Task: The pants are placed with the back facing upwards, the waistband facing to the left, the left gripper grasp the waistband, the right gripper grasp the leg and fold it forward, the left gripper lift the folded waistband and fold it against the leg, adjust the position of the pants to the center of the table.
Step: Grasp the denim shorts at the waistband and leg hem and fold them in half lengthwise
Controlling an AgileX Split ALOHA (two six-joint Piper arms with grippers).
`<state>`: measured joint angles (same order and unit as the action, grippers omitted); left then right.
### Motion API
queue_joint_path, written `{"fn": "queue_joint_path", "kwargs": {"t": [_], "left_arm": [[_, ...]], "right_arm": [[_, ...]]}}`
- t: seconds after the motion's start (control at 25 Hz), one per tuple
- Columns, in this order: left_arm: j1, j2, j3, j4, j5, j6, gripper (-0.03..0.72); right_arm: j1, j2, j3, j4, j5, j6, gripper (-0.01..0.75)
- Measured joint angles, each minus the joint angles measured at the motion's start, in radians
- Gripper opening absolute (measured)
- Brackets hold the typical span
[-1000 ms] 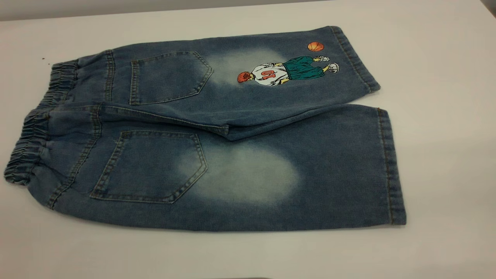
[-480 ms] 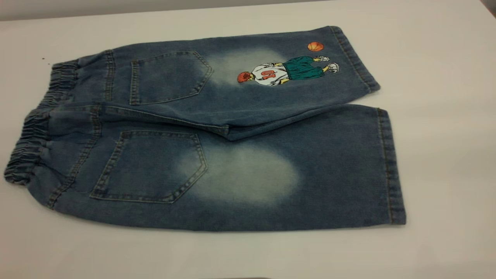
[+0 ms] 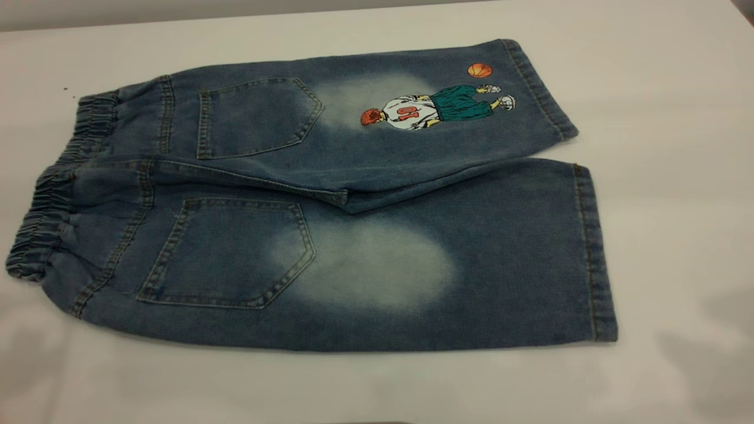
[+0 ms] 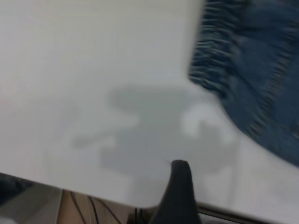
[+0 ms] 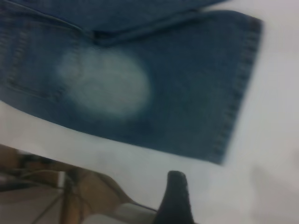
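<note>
Pants lie flat on the table, both grippers are off the cloth.

From the left: the left gripper (image 4: 180, 186) is above bare table (image 3: 660, 88) near the waistband (image 3: 44, 218); its state I cannot tell. The pants (image 3: 330, 194) lie unfolded, back up. The leg (image 3: 471, 265) is nearest the table's front edge. The right gripper (image 5: 175, 196) is near its hem, state also unclear.

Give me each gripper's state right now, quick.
Left gripper: holding nothing, above the bare table near the waistband; open or shut cannot be told.
Right gripper: holding nothing, near the leg hem; cannot be told.
</note>
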<state>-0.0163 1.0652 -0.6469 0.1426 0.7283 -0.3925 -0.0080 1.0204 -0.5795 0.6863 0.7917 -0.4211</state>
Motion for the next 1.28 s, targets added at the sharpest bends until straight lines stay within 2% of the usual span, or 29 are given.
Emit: {"fn": "queue_joint_path", "kwargs": {"t": [0.24,0.52,0.72,0.92,1.28], "left_arm": [[0.063,0.335,-0.001,0.016,-0.199,-0.096,0.571],[0.080,0.625,-0.009,-0.104,-0.379,-0.028,0.571],[0.080,0.722,-0.010,-0.214,-0.444,0.066,0.571],[0.080,0.770,-0.013,-0.222,-0.529,0.069,0.571],[0.080,0.851,-0.034,-0.225,-0.618,0.066,0.570]], "right_arm": [[0.000,0.157,-0.002,0.221,-0.071,-0.205,0.531],[0.000,0.198,-0.005,0.310,-0.136,-0.297,0.531],[0.000,0.198,-0.005,0.321,-0.141,-0.300,0.531],[0.000,0.201,-0.005,0.324,-0.142,-0.300,0.531],[0.000,0.201,-0.005,0.324,-0.138,-0.301,0.531]]}}
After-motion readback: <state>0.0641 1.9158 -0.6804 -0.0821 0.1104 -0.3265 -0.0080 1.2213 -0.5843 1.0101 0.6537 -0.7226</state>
